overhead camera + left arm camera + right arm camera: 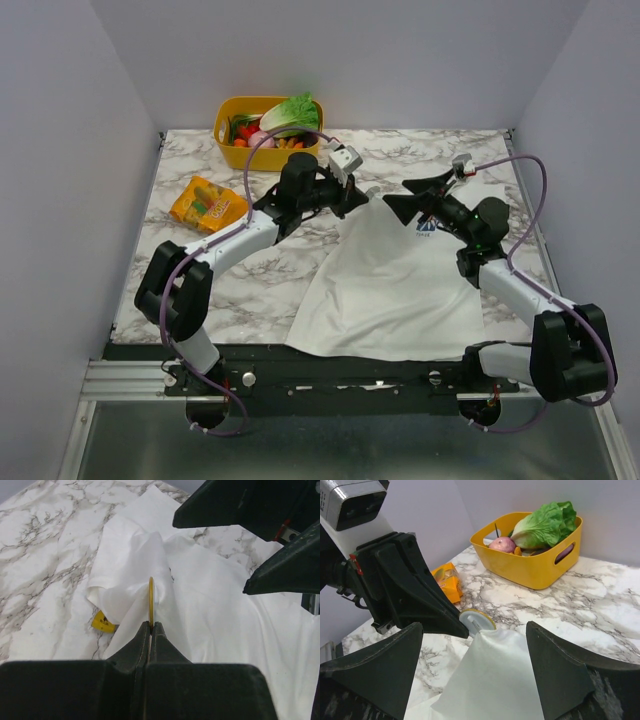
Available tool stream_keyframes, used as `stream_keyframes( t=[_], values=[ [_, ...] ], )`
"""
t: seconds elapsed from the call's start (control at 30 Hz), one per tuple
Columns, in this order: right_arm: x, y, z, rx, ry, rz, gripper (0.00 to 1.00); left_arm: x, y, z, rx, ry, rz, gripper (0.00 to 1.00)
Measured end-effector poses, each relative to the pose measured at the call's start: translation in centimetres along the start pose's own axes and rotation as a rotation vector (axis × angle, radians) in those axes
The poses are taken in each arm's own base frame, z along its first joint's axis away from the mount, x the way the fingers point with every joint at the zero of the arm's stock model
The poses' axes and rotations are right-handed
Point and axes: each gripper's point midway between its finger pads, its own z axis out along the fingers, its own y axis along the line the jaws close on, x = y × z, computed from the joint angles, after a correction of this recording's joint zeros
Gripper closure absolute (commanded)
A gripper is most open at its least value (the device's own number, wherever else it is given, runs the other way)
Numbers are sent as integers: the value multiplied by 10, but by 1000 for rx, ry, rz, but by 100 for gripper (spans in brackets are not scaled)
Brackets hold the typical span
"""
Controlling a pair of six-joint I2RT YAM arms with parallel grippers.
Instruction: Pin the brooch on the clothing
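We judge the task to be well along but not finished; the left pincer [151, 626] is clenched on the lower rim of the brooch [476, 619], with a fold of white cloth caught about its jaws, and holds both raised above the middle of the desk [200, 290]; from the left wrist the brooch shows edge-on as a thin gold hoop rising out of the jaws, with the clothing [390, 290] bunched on either side of it; from the right wrist its pale face and gold rim sit at the very tip of the left pincer, and a peak of the shirt hangs down from beneath it; so brooch and cloth are touching and the shirt is tented up at that spot, while the rest lies spread toward the near edge and right side of the desk, the yellow collar tag [103, 622] showing just below the lifted fold; the right pincer [410, 197] is released, its fingers [375, 675] spread wide to either side of the brooch and grasping nothing; whether the pin has gone through the fabric we cannot tell, since the back of the brooch is hidden; what is done, in our reading, is the bringing together of brooch and shirt; what is left is to make sure the fastening holds, to free the left pincer and to let the shirt settle flat; the yellow basket [232, 152] of vegetables at the far edge and the orange packet [207, 205] toward the far left corner play no part.
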Motion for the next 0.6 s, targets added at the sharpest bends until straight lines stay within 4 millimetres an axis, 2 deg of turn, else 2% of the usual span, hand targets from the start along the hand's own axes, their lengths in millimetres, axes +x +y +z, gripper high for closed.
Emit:
stream_keyframes(
  t=[0.13,0.3,0.43,0.6],
  values=[
    [3,-7,-3,56,15,13,7,1,24,-2,-126,23,-24,100],
    [10,-18,-9,133,51,30,5,-5,80,-10,-394,56,-42,100],
    [17,-25,-14,188,84,44,5,-8,123,-30,-625,83,-45,100],
    [27,-32,-21,243,131,69,5,-23,153,-48,-795,94,-25,100]
  ],
)
